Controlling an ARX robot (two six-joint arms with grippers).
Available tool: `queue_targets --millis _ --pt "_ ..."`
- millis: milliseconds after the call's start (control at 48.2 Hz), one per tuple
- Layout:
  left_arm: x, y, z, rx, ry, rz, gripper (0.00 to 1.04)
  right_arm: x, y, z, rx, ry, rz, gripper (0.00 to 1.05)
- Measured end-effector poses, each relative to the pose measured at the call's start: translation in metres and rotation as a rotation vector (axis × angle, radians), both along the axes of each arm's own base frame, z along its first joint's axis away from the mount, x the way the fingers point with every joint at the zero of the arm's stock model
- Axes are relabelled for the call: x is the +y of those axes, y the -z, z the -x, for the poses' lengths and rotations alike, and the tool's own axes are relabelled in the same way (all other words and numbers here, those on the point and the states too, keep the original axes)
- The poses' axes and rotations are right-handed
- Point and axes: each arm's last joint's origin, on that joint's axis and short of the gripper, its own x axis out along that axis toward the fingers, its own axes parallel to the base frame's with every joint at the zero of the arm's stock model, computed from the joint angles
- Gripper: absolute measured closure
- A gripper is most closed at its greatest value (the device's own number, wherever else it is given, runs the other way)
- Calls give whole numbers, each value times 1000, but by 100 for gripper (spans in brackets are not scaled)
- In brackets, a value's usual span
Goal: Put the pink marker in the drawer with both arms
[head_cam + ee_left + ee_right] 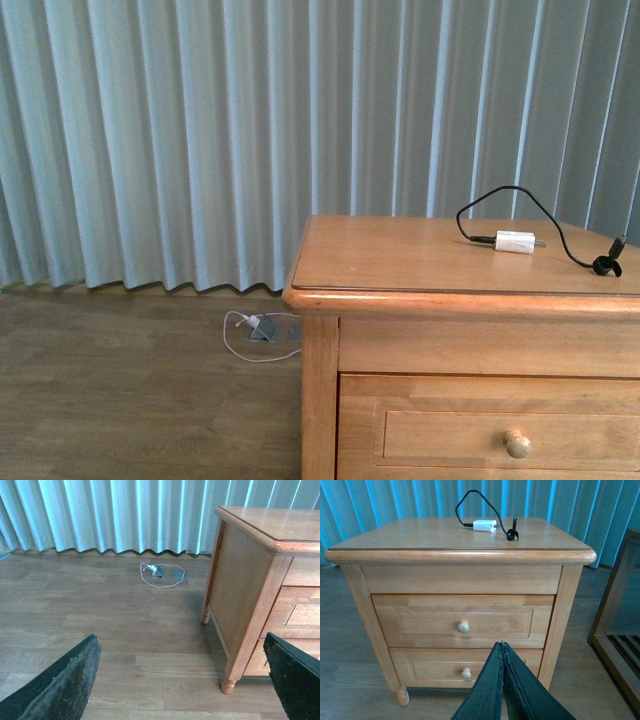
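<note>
Two drawers sit closed in the nightstand (460, 555), the upper drawer (462, 621) untouched, so opening comes first: left gripper (182, 680) spread wide, right gripper (502, 680) pressed together empty, white charger (484, 525) on top, pink marker nowhere visible.

left gripper (185, 680): two flat black fingers (62, 685), wedge-shaped, inner faces rough and scuffed grey-brown; right gripper (502, 650): same black flat fingers (487, 690), tapering to thin tips, matte worn texture
</note>
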Motion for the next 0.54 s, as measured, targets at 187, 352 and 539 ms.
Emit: queue_targets --millis 187,352,539 --pt "0 0 0 0 0 0 6 0 0 0 0 0 0 63" --pt "0 0 0 0 0 0 6 0 0 0 0 0 0 37" --pt "0 0 0 0 0 0 6 0 0 0 0 0 -1 7"
